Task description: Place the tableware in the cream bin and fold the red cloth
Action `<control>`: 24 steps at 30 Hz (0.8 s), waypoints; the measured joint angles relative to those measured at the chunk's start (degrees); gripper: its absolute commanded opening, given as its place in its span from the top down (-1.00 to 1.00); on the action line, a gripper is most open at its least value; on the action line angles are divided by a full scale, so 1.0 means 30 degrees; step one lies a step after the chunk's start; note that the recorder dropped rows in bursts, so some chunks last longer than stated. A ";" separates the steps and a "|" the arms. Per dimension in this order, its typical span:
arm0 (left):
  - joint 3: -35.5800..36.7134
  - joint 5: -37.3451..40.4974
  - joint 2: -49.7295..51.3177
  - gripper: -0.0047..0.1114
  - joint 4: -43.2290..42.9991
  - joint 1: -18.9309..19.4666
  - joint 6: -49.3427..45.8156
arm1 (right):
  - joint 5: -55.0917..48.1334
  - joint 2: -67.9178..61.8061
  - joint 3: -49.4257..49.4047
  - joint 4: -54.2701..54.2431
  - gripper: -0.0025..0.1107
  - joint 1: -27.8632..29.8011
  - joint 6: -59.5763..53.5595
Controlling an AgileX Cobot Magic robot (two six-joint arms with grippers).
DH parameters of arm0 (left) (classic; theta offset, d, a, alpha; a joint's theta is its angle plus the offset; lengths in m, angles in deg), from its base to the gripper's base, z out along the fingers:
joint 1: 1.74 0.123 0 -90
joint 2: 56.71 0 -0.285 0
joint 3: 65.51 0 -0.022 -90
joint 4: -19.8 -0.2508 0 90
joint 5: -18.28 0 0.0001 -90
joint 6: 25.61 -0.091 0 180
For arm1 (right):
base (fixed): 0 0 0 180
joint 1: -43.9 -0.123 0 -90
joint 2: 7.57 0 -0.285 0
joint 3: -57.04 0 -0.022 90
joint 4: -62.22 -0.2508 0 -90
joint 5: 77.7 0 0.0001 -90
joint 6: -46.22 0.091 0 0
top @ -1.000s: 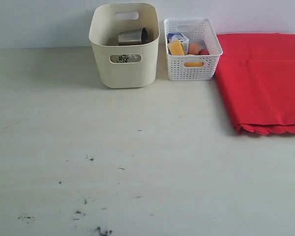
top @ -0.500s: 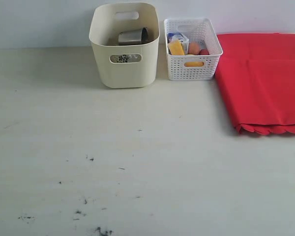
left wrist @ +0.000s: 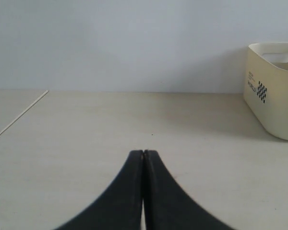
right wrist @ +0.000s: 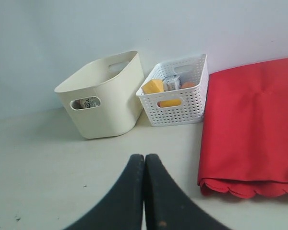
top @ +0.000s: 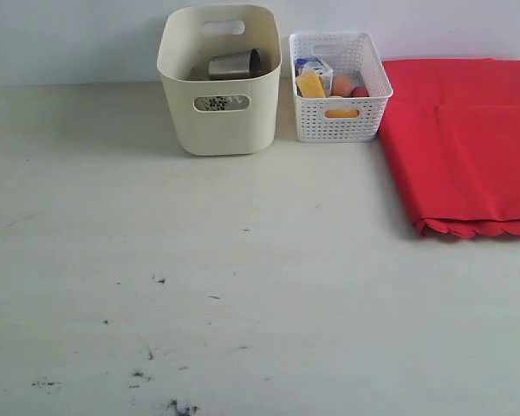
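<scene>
Pale scuffed tabletop runs back to a plain white wall, and the exterior view shows no arm over it. Our left gripper has its black fingers pressed together on nothing. Our right gripper is likewise closed and empty, short of both containers.

Beyond it stands the tall cream plastic bin with a steel cup lying on its side inside; what else it holds we cannot make out. Just beside it, the white lattice basket carries a yellow cheese wedge, an egg and a small carton. The bright red scalloped cloth lies doubled beside the basket.

We judge both jobs about done, so the sound move is to keep the arms clear of the bin's rim. The right arm should square the scalloped edge only if the fold looks uneven.
</scene>
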 measured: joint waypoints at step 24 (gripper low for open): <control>0.0000 0.0000 0.0000 0.92 0.0000 0.0000 0.0000 | -0.0452 0.0000 0.0000 0.2306 0.96 0.4189 -0.0627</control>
